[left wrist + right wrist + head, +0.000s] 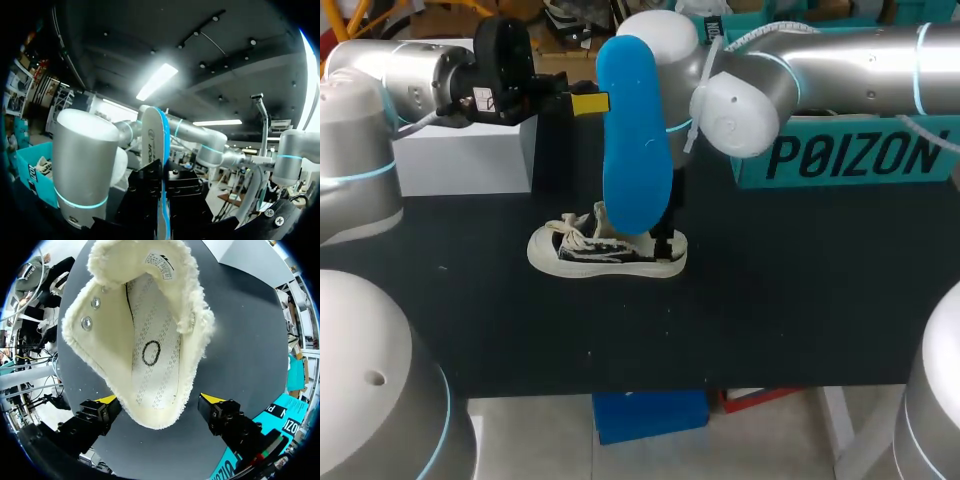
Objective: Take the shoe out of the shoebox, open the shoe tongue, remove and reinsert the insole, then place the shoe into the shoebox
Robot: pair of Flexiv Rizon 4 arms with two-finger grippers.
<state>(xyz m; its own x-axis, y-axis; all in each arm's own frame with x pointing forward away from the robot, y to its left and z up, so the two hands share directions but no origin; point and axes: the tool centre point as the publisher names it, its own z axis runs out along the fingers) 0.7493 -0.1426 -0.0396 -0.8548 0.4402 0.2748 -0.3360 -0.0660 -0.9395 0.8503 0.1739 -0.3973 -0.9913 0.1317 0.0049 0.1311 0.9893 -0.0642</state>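
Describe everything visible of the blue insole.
The insole is out of the shoe, held upright above its opening. Long with rounded ends, it looks like smooth foam: blue on one face, pale on the other in the left wrist view. The left tool is clamped on it. Whether its lower end touches the shoe cannot be told.

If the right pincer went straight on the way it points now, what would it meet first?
The cream fleece-lined sneaker: the right pincer points into its open collar, open fingers straddling the heel. Likely the heel rim or footbed first; depth is unclear.
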